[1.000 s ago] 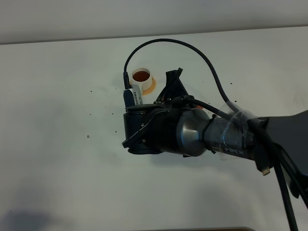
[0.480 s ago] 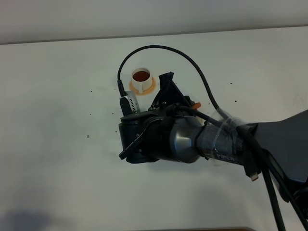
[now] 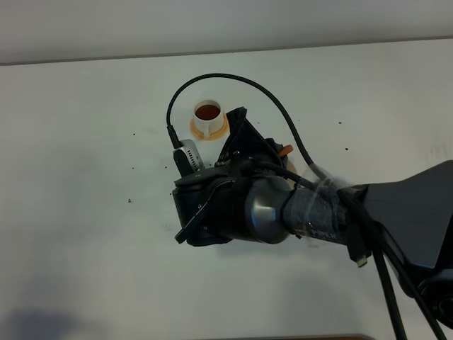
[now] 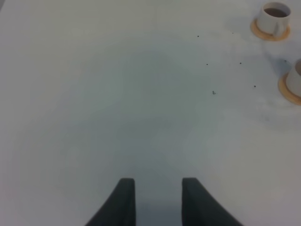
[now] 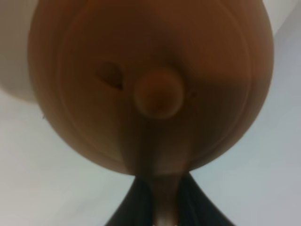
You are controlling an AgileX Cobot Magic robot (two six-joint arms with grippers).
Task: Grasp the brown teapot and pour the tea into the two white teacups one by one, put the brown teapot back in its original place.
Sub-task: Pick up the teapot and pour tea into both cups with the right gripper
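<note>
The brown teapot (image 5: 150, 84) fills the right wrist view, lid knob toward the camera. My right gripper (image 5: 160, 188) is shut on its stubby handle. In the high view my right arm reaches across the middle and hides the teapot; the gripper's black fingers (image 3: 239, 133) end just right of a white teacup (image 3: 207, 113) that holds brown tea on an orange saucer (image 3: 209, 129). The left wrist view shows that teacup (image 4: 274, 15) and a second one (image 4: 296, 79) at the frame edge. My left gripper (image 4: 158, 197) hangs open over bare table. The original place is hidden.
The white table (image 3: 85, 177) carries a few dark specks. A black cable (image 3: 233, 79) loops above the right wrist. A sliver of orange (image 3: 285, 150) shows beside the arm. The table's far edge (image 3: 106, 60) runs along the back.
My right arm has shifted left with the teapot, bringing the gripper's fingers nearer the filled teacup. The cable loop has swung left as well.
</note>
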